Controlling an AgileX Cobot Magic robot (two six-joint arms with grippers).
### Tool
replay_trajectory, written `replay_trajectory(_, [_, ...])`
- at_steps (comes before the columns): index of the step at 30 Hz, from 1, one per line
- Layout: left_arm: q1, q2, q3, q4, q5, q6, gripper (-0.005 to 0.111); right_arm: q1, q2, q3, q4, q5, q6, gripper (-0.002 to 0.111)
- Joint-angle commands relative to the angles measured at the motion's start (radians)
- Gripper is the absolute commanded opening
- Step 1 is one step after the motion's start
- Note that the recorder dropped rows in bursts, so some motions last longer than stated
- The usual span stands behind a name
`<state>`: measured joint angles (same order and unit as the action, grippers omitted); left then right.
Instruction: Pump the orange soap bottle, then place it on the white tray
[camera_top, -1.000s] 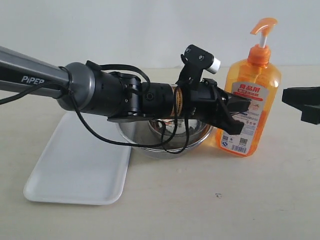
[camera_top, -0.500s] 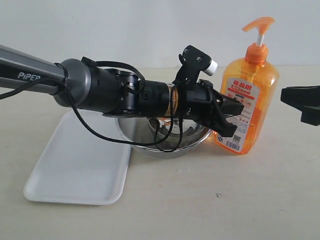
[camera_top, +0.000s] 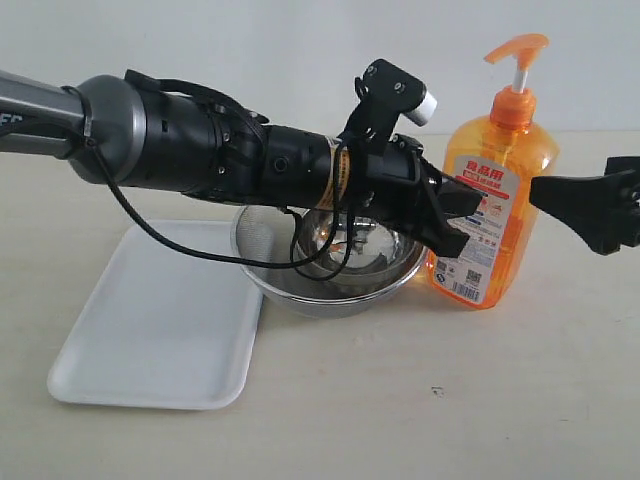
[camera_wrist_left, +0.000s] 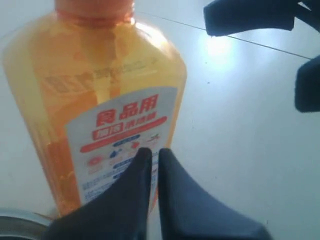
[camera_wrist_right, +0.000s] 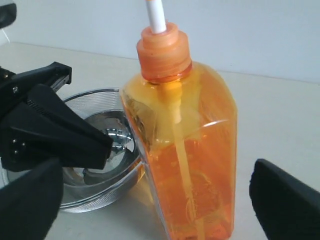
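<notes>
Fingers of left gripper (camera_wrist_left: 152, 152), pressed together, sit at the glossy label (camera_wrist_left: 127, 137) of the translucent orange soap bottle (camera_top: 497, 215), upright at 3 o'clock from the steel mesh bowl (camera_top: 262, 262); right gripper (camera_wrist_right: 156, 185) spread wide just to the right of it.

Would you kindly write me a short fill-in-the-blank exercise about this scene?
The soap bottle stands on the ____, not the tray.
The left end effector is ____.
The right end effector is ____.
The steel bowl sits between the tray and the ____.
Missing words: table; shut; open; bottle.
</notes>
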<state>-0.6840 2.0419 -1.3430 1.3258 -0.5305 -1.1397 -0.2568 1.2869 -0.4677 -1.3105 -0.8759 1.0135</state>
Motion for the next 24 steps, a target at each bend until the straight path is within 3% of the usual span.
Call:
replay_trajectory(1, [0.002, -0.011, -0.004, 0.041, 0.004, -0.011, 0.005, 0.033, 0.035, 0.001, 0.071, -0.036, -0.139, 0.091])
replay_trajectory(7, [0.025, -0.052, 0.011, 0.140, 0.007, -0.103, 0.005, 0.082, 0.187, 0.001, 0.265, -0.026, -0.352, 0.091])
replay_trajectory(24, [0.076, -0.220, 0.118, 0.203, 0.032, -0.118, 0.005, 0.082, 0.324, -0.023, 0.309, -0.182, -0.471, 0.091])
